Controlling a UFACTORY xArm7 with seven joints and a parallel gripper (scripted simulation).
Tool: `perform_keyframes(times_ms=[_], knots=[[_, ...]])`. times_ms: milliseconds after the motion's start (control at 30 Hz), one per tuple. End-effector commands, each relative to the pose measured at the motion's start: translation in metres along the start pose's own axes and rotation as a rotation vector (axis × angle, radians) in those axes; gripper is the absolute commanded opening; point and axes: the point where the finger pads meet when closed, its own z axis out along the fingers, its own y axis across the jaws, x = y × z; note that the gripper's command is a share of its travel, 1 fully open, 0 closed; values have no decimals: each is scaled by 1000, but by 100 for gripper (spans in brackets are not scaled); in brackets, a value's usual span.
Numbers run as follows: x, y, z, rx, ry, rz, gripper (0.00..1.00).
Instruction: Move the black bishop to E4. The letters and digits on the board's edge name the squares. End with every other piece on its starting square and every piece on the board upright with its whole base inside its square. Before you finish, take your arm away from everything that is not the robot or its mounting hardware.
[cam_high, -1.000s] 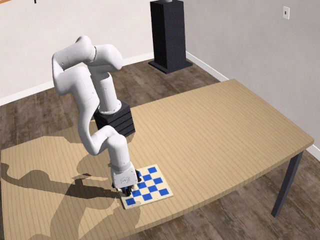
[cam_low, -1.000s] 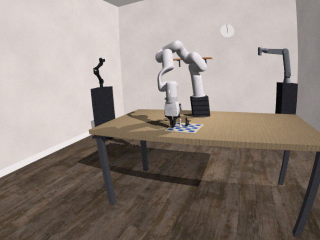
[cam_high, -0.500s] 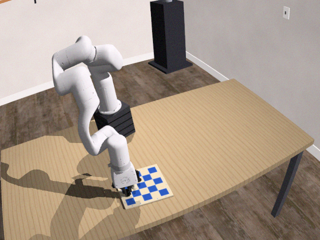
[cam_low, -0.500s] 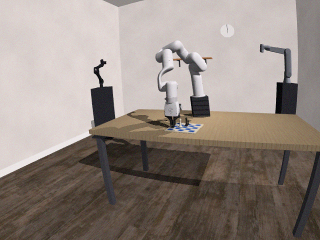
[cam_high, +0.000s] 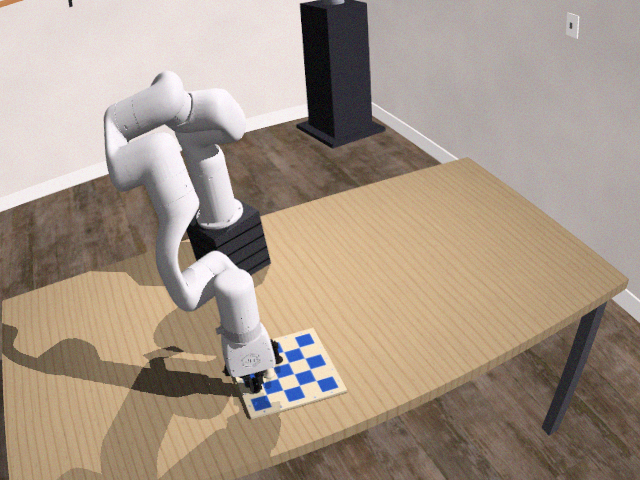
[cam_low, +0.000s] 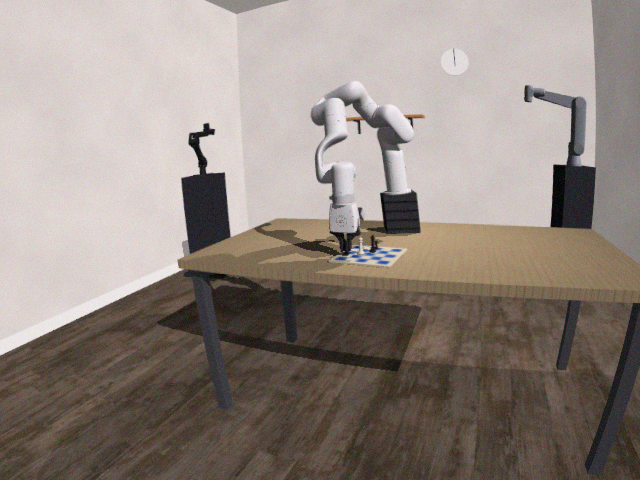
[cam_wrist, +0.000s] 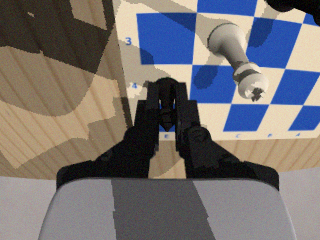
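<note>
Wood-grain tabletop (cam_high: 413, 258) (cam_low: 491, 253) (cam_wrist: 55, 135), light brown, is carrying the blue-&-cream chessboard (cam_high: 310, 376) (cam_low: 390, 256) (cam_wrist: 215, 115). Board is lying flat nr the long front edge, toward the L end in the top view, well apart from the far R corner. Arm's black ribbed base (cam_high: 263, 253) (cam_low: 416, 222) is standing by the opp. long edge. Shadows are falling across the L part.

wrist view: white king (cam_high: 269, 374) (cam_low: 360, 246) (cam_wrist: 245, 67) blocks the way just right of the gripper (cam_high: 253, 383) (cam_low: 345, 251) (cam_wrist: 167, 97); dark chessmen (cam_high: 277, 352) (cam_low: 373, 244) (cam_wrist: 295, 6) obstruct upper right. passing room at left, over the board's edge (cam_wrist: 122, 60).
</note>
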Motion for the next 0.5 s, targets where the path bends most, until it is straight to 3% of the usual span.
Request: perform_keyframes(times_ms=[0,467], knots=[[-2,0,-1,0,-4,0,0],[-2,0,1,0,-4,0,0]])
